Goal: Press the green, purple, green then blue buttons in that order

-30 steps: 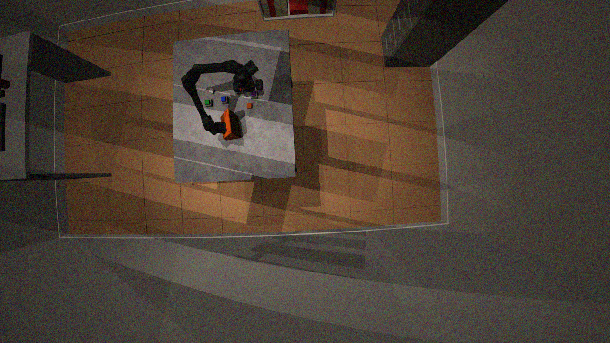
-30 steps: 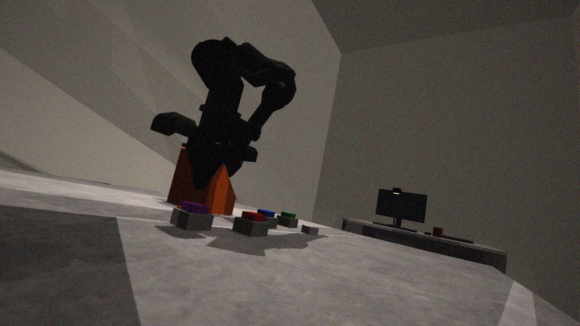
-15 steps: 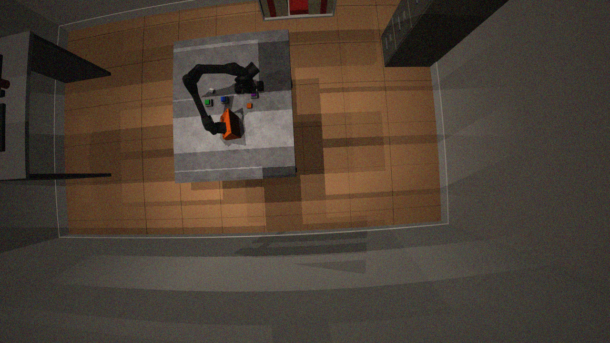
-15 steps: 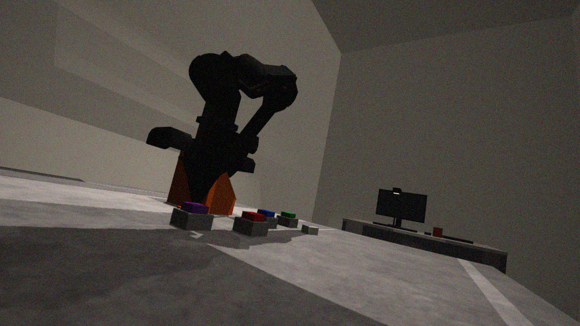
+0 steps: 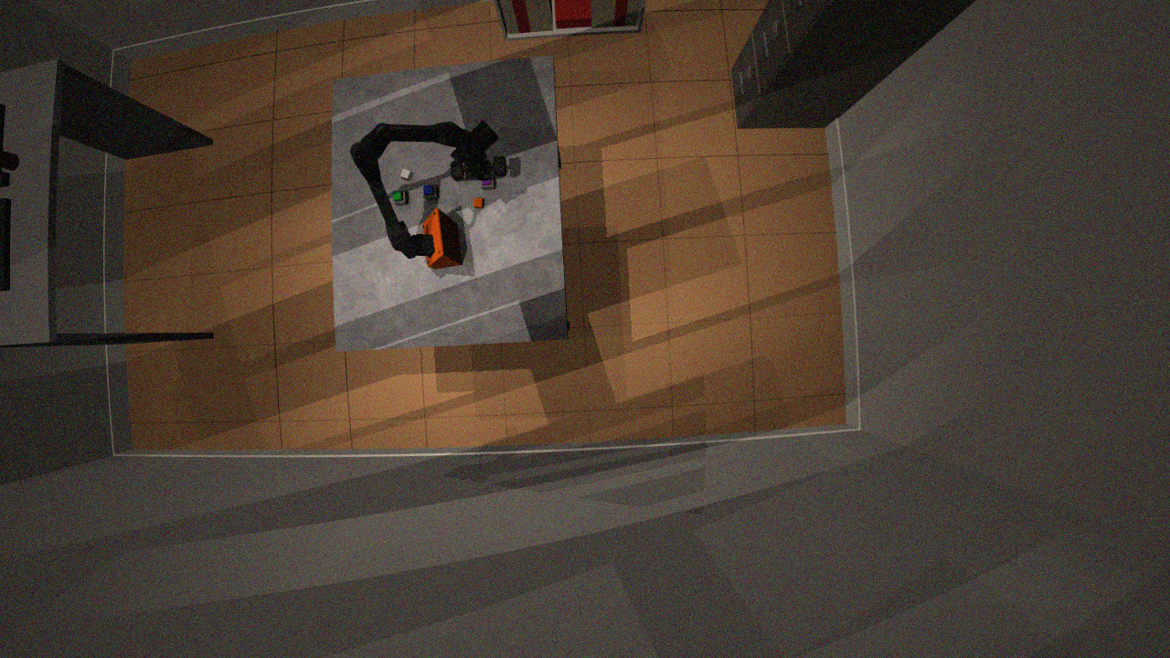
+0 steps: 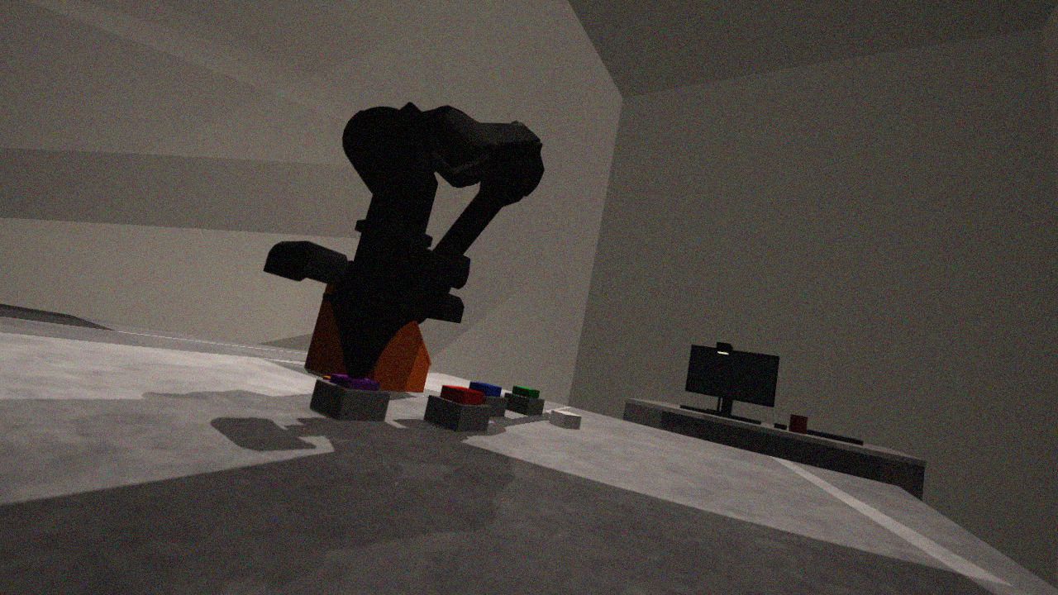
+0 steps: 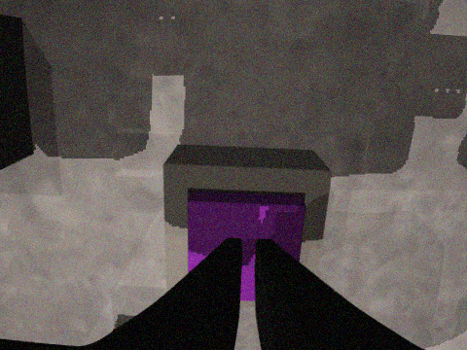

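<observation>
Pressing closed, empty jaws onto the purple button (image 7: pixel 221 227).

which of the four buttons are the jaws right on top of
The purple button, at the end of the row. The closed gripper has its tips over that cap, while the red, blue and green buttons sit off to the side.
</observation>
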You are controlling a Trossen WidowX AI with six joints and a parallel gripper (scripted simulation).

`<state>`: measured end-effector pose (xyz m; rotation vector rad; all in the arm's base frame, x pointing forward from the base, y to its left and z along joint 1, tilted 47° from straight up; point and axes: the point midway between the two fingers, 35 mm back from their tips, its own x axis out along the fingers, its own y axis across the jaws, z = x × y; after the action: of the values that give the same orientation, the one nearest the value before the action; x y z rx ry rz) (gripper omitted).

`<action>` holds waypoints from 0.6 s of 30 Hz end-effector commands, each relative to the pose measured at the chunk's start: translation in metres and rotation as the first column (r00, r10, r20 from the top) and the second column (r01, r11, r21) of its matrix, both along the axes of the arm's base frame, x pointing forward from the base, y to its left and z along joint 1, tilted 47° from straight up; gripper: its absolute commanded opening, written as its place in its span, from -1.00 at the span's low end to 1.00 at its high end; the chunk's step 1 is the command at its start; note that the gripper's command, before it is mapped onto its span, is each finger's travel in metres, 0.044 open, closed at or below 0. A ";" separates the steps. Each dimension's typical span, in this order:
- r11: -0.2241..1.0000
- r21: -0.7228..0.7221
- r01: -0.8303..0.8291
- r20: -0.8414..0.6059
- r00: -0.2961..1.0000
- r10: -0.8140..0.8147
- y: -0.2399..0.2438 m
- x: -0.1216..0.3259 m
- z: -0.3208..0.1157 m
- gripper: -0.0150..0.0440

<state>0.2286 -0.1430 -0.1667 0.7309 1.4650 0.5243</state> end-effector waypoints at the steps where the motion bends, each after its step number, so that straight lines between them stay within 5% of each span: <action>1: 1.000 0.005 0.006 -0.005 1.000 -0.006 0.001 0.000 0.000 -0.42; 18: 1.000 0.002 0.007 -0.006 1.000 -0.007 -0.039 -0.003 0.037 -0.42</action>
<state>0.2252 -0.1659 -0.1417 0.7527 1.4713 0.5232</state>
